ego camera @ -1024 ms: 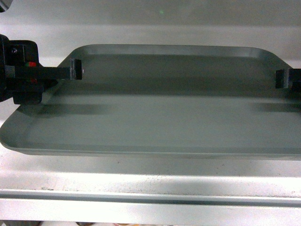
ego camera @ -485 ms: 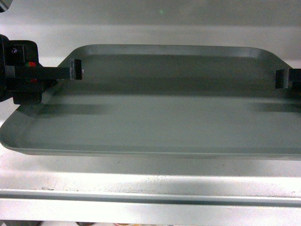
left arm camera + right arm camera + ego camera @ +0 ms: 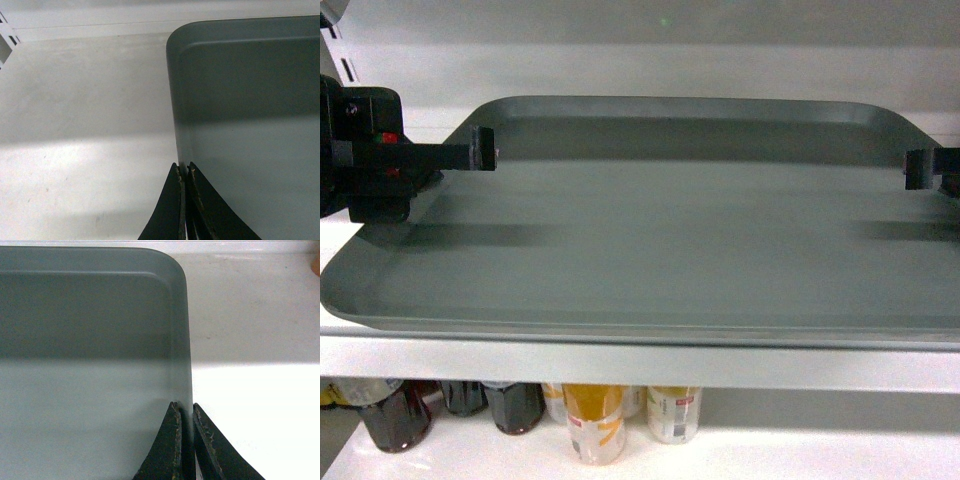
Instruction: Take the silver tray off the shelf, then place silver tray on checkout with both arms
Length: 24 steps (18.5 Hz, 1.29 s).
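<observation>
The silver tray [image 3: 660,230] runs off the right edge of the head view, its near right corner unseen. The bottles [image 3: 595,420] at the bottom edge are cut off, labels too blurred to read. The right gripper [image 3: 920,168] is mostly outside the frame.

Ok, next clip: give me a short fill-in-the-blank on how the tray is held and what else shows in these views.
1. The left gripper is shut on the ___ rim of the silver tray.
2. The right gripper pinches the tray's ___ rim between its fingers.
3. In the head view, bottles stand ___ the shelf board.
4. The tray's inside holds ___.

Missing words: left; right; below; nothing
</observation>
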{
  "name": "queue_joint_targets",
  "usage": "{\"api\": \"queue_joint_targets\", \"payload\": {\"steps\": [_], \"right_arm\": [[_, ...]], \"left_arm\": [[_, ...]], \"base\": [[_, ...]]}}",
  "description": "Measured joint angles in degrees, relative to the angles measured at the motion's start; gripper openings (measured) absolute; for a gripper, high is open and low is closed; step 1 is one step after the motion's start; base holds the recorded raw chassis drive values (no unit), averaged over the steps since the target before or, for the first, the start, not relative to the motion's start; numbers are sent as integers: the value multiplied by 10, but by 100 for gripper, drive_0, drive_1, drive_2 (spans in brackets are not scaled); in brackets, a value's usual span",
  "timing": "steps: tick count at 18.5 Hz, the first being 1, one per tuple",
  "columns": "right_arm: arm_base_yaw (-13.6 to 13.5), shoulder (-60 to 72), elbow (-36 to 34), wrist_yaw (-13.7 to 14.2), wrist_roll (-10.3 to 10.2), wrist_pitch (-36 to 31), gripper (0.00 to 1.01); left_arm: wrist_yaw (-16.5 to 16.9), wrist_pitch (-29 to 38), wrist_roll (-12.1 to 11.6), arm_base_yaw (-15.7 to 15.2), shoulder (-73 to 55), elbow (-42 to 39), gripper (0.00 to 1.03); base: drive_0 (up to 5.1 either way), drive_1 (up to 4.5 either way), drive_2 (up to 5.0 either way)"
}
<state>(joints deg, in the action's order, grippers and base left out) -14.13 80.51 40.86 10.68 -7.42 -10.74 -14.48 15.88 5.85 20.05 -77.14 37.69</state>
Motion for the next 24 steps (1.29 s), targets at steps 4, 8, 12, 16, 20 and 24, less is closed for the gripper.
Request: {"api": "queue_joint_targets", "payload": {"steps": [4,8,12,16,20,24], "right_arm": [[0,0,0,0,0,0,3],[3,-1,0,-1,0,-2,3],[3,-1,0,-2,0,2,3],[3,-2,0,-2,0,-2,3],[3,-3,0,-2,2,0,3],[3,-3,0,-2,2,-3,3]], "left_arm": [[0,0,0,0,1,0,2],[0,2,0,0,1,0,2],[1,0,0,0,1,0,2],[1,2,0,0,2,0,2],[1,0,0,0,2,0,2],[1,3,0,0,2,0,2]], "base": [[0,0,0],[0,0,0],[3,-98,105],[13,-393,419],[7,-400,413],[1,-407,408]]}}
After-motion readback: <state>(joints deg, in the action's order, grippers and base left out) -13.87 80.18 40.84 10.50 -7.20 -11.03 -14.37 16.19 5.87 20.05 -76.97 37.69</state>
